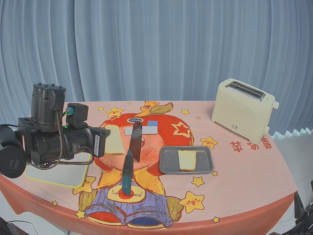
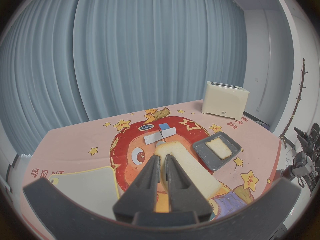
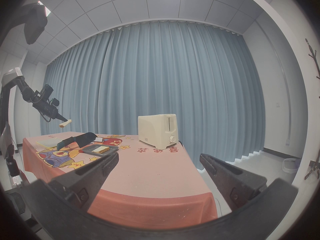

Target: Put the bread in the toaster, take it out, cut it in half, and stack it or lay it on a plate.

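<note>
The cut half of bread (image 2: 188, 167) is pinched at one end by the left gripper (image 2: 163, 157), whose fingers are nearly together with only the slice's thickness between them. It hangs clear above the desk (image 1: 247, 170), to the left of the plate (image 1: 204, 156) and the knife (image 1: 131, 157). The other half (image 1: 187, 160) already lies flat in the plate, toward its middle, with bare plate on both sides. The bread looks light, soft and crumbly. A hard squeeze would likely dent or tear it, so a gentle pinch across the thickness near the crust edge seems the safest hold, and it should release easily once laid down. The knife rests on the desk just left of the plate, its teal handle toward the robot. The cutting board (image 1: 62, 175) lies farther left, and the toaster (image 1: 243, 110) stands behind the plate and to its right. The right gripper (image 3: 158, 157) is spread wide and holds nothing, well to the right of the plate, off the desk's edge.
</note>
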Motion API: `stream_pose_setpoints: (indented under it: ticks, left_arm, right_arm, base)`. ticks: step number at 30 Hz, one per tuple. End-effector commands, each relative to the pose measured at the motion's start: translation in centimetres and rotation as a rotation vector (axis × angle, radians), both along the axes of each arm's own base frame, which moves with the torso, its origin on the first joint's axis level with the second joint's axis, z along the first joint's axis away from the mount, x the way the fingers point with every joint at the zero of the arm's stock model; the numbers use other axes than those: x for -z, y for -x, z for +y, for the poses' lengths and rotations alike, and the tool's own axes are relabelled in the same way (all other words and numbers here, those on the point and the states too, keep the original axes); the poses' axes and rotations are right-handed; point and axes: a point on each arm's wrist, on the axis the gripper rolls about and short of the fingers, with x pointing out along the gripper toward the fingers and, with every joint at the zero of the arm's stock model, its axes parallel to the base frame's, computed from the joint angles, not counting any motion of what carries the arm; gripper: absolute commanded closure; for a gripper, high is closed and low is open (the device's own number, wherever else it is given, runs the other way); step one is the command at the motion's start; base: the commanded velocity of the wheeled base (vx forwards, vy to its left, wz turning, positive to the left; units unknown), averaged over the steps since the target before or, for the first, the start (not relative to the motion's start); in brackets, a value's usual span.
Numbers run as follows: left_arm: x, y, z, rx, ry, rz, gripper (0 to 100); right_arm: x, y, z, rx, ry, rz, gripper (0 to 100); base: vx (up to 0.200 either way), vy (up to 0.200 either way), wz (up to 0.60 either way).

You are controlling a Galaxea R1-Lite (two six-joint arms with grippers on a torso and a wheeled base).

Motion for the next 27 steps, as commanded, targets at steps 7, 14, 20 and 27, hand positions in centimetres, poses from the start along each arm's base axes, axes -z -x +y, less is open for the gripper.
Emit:
stream_pose_setpoints:
  ticks: [7,14,20,27]
  left_arm:
    - [0.5,1.3,-2.0,0.092,-0.007,0.019,100]
    - [1.1,2.7,-3.8,0.181,-0.016,0.039,100]
    - [1.5,3.6,-4.8,0.236,-0.027,0.050,100]
    - [1.4,3.8,-5.3,0.251,-0.024,0.047,100]
  right_arm:
    - [0.5,0.0,0.0,0.000,0.000,0.001,0]
    - [0.5,0.0,0.0,0.000,0.000,0.001,0]
    - [0.5,0.0,0.0,0.000,0.000,0.001,0]
    - [0.5,0.0,0.0,0.000,0.000,0.001,0]
  base:
    - [0.000,0.000,0.00]
    - [0.000,0.000,0.00]
    - [0.000,0.000,0.00]
    - [0.000,0.000,0.00]
